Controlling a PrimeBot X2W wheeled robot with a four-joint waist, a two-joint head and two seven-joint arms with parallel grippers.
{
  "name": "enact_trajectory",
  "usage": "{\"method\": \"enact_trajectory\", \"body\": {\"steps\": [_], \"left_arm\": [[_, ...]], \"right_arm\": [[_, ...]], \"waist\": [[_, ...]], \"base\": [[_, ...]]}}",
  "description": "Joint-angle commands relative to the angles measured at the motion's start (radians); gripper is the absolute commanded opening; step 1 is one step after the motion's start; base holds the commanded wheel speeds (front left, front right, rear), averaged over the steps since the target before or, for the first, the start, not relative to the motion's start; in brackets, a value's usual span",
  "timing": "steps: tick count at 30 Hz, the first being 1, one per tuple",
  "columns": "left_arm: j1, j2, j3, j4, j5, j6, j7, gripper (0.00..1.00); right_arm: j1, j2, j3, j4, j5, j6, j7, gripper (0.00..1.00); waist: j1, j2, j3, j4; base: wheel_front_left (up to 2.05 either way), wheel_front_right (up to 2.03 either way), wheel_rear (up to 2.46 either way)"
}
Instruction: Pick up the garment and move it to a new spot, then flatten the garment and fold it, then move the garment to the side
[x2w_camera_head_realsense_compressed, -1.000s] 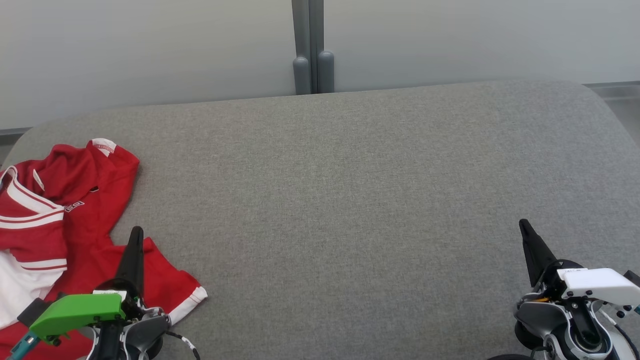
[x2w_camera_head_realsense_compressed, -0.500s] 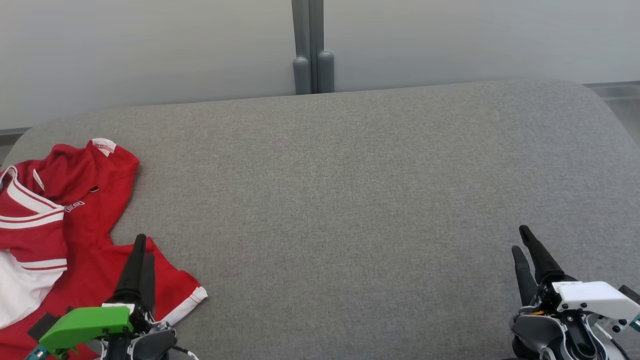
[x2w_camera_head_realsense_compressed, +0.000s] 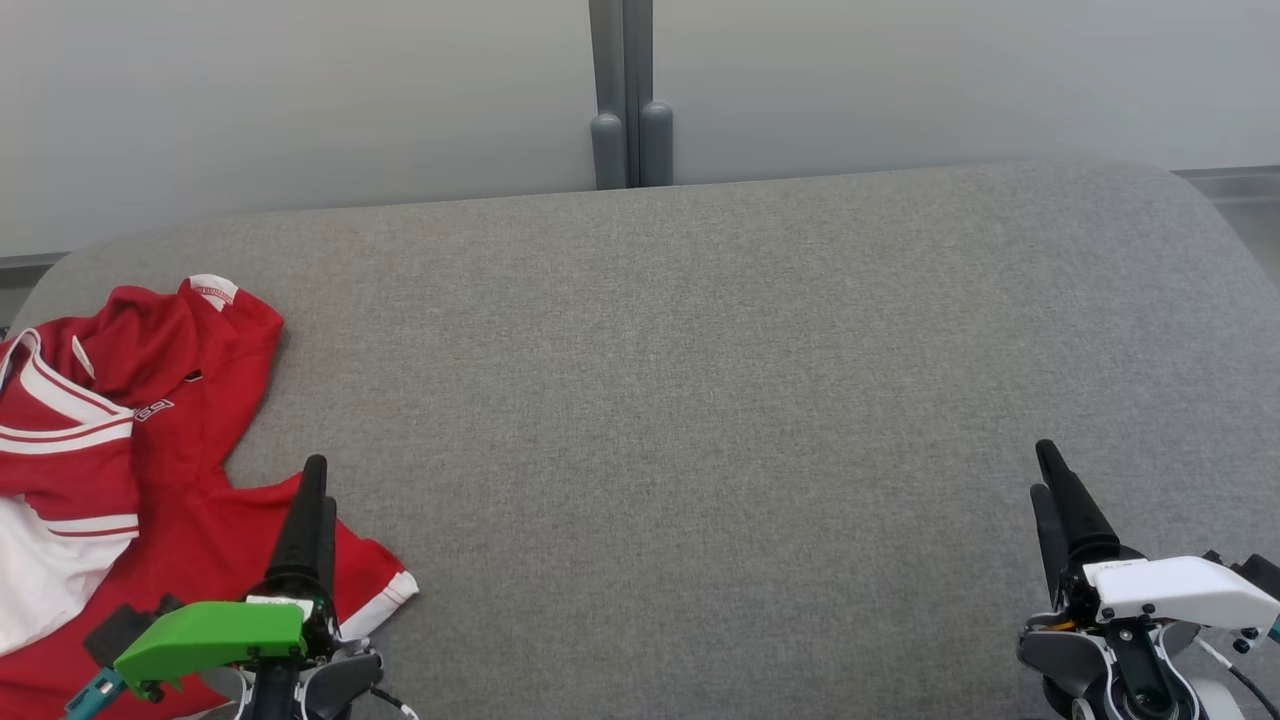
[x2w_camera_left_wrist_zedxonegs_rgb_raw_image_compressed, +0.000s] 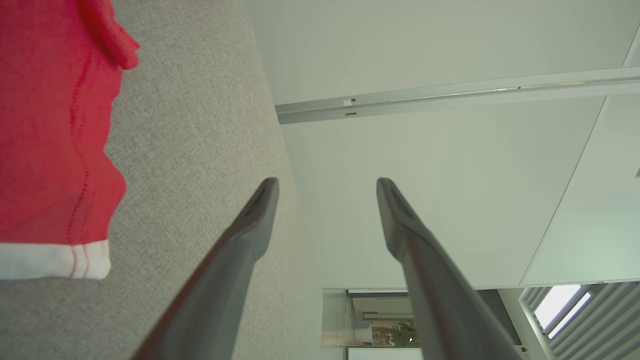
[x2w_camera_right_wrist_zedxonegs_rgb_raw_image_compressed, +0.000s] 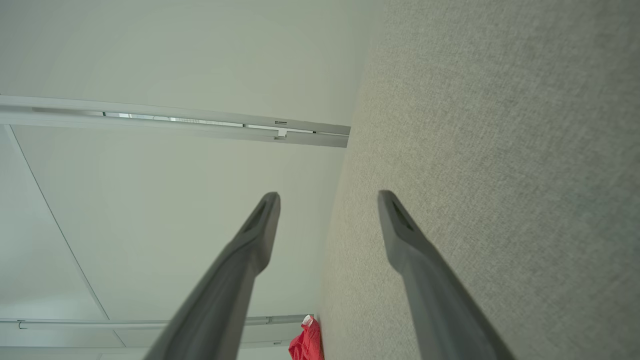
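"While the robot stands at the big grey pad (x2w_camera_head_realsense_compressed: 700, 400), where is the shirt (x2w_camera_head_realsense_compressed: 170, 490)?"

"The red shirt lies in a crumpled heap at the far left end of the pad. Nothing lifts it. It just lies there."

"Which arm is closer to it?"

"The left gripper (x2w_camera_head_realsense_compressed: 320, 482), the one with the green cover (x2w_camera_head_realsense_compressed: 210, 635). Its two dark fingers (x2w_camera_head_realsense_compressed: 301, 535) point away from the robot, right by the shirt's right edge, near the white band (x2w_camera_head_realsense_compressed: 385, 600). The right gripper (x2w_camera_head_realsense_compressed: 1042, 468) is well apart from the shirt, way over at the other end of the pad."

"Are they holding anything?"

"No. Both have their fingers spread wide, and nothing is between them."

"So which way must the left one go?"

"I think it has to go to its left, and only a little. Seen from the left wrist, the fingers sit over bare grey pad and the red cloth is just beside them. I cannot tell if a finger touches the cloth."

"How does the shirt lie?"

"Its long way runs from the near edge of the pad toward the wall (x2w_camera_head_realsense_compressed: 300, 100), about the same way the fingers point. So I think the left gripper should grab it first."
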Motion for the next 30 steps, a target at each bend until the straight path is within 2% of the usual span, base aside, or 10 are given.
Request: {"method": "enact_trajectory", "body": {"steps": [1, 13, 17, 30], "left_arm": [[-0.021, 0.017, -0.016, -0.017, 0.033, -0.002, -0.014, 1.00], [-0.026, 0.024, -0.054, -0.010, 0.310, -0.002, -0.069, 1.00], [-0.025, 0.028, -0.065, -0.010, 0.406, -0.002, -0.084, 1.00], [-0.021, 0.044, -0.086, 0.003, 0.681, 0.001, -0.126, 1.00]], "right_arm": [[-0.005, -0.006, 0.005, -0.030, -0.053, 0.000, -0.015, 1.00], [0.000, -0.017, 0.039, -0.082, -0.414, 0.000, -0.069, 1.00], [-0.003, -0.038, 0.069, -0.091, -0.536, 0.000, -0.084, 1.00], [-0.008, -0.058, 0.103, -0.087, -0.770, 0.000, -0.126, 1.00]], "waist": [[0.0000, 0.0000, 0.000, 0.001], [0.0000, 0.0000, -0.001, 0.011], [0.0000, 0.0000, -0.001, 0.014], [0.0000, 0.0000, -0.002, 0.023]], "base": [[0.00, 0.00, 0.00], [0.00, 0.00, 0.00], [0.00, 0.00, 0.00], [0.00, 0.00, 0.00]]}}
